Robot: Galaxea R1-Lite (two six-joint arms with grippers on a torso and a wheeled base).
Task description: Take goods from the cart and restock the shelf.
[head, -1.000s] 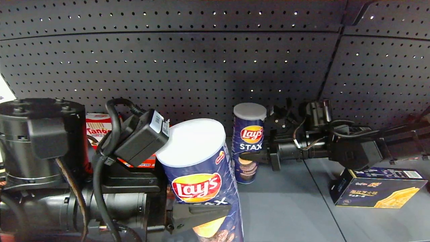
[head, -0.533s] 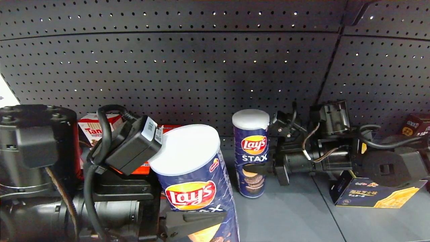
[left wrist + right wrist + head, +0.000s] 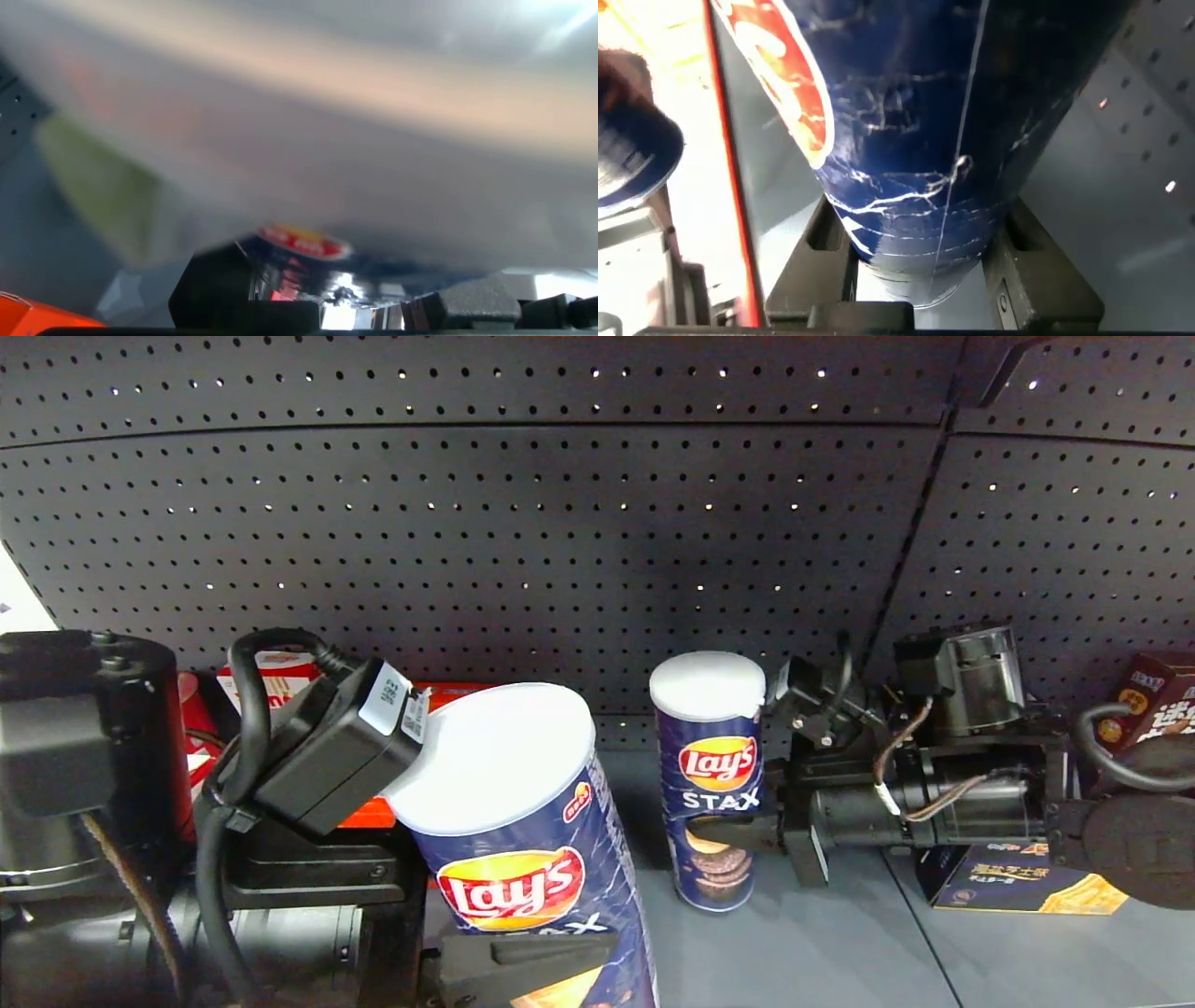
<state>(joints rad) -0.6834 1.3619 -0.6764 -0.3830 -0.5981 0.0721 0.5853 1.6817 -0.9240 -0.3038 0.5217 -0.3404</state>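
Observation:
Two dark blue chips cans with white lids are in hand. The nearer can (image 3: pixel 518 859) leans at the front left, with my left gripper (image 3: pixel 523 961) shut on its lower body. In the left wrist view its blurred side (image 3: pixel 308 140) is pressed close to the lens. The farther can (image 3: pixel 714 775) stands upright over the grey shelf board (image 3: pixel 822 943). My right gripper (image 3: pixel 733 831) is shut on its middle from the right. The right wrist view shows that can (image 3: pixel 915 140) clamped between both fingers (image 3: pixel 817 261). Whether its base touches the board I cannot tell.
A black pegboard wall (image 3: pixel 523 523) closes the shelf at the back. A red-and-white wafer box (image 3: pixel 271 677) stands at the back left. A dark blue flat box (image 3: pixel 1018 887) lies at the right, and a dark red box (image 3: pixel 1153 695) sits behind it.
My right gripper has drawn back toward the shelf front and a little right, taking the upright can along. The left arm and its can have shifted slightly left.

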